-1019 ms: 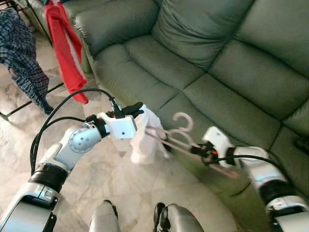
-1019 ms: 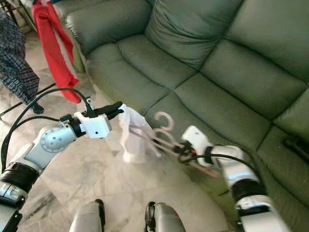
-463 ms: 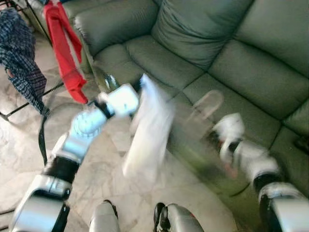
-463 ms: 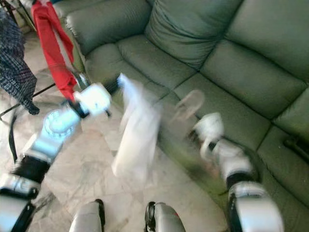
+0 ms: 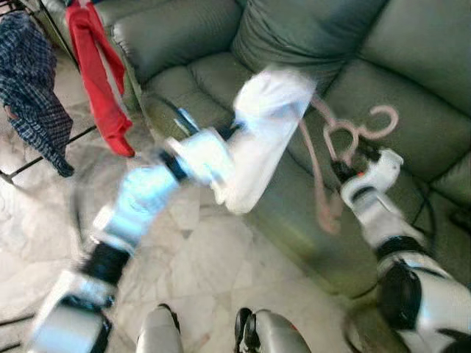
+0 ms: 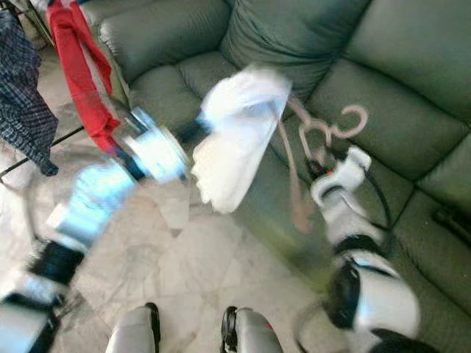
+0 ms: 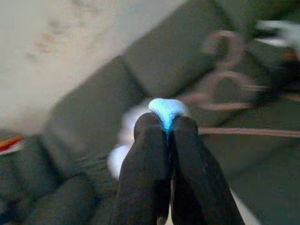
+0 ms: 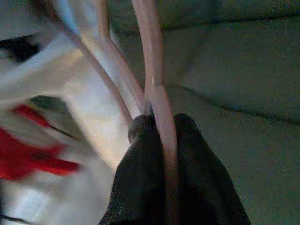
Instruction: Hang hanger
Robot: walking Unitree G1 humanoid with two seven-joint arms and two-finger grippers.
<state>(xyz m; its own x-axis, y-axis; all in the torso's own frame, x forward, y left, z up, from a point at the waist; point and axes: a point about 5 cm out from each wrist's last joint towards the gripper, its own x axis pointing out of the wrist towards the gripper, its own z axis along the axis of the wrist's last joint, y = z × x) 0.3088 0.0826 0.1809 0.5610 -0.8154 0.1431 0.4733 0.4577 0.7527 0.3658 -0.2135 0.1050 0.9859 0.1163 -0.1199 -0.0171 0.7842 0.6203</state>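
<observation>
Left gripper (image 7: pixel 168 129) pinching white cloth garment (image 5: pixel 263 140); right gripper (image 8: pixel 160 123) clamping pink plastic hanger (image 5: pixel 346 136), holding both above green leather sofa (image 5: pixel 412 95). Risk: blurred arms suggest fast motion; garment probably sliding off, hanger tangling.

Green leather sofa (image 5: pixel 383 66) on a pale marble floor (image 5: pixel 199 257)
</observation>
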